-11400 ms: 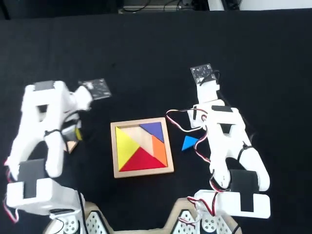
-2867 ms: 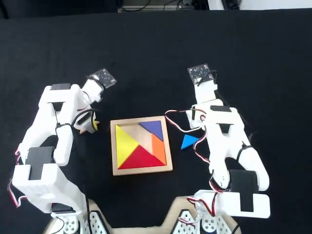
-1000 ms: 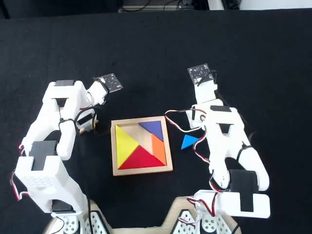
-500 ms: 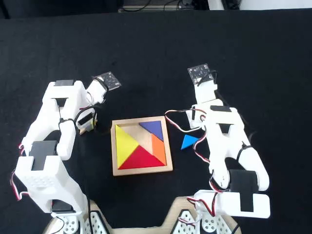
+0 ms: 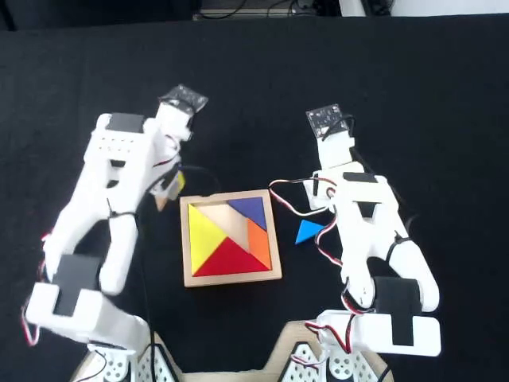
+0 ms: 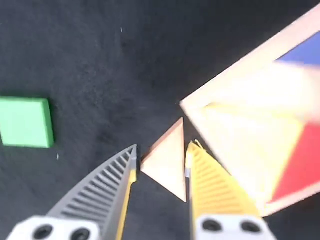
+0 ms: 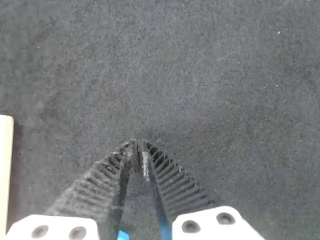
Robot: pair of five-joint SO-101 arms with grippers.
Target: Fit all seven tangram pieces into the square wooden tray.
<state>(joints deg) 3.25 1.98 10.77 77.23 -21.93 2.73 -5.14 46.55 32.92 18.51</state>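
Left gripper (image 6: 163,146) is pinching the small wooden triangle (image 6: 167,167), right by a corner of the tray (image 6: 240,65). Right gripper (image 7: 136,145) has its tips pressed together over the black cloth (image 7: 200,75). Blue triangle (image 5: 307,231) sits just beside the tray, and the green square (image 6: 25,122) is further off.

Black cloth-covered surface (image 5: 398,79). Lying on it: square wooden tray (image 5: 232,279) mid-surface; small blue triangular piece (image 5: 307,231) just beside its right edge, not touching; flat green square piece (image 6: 25,122) apart from a tray corner.
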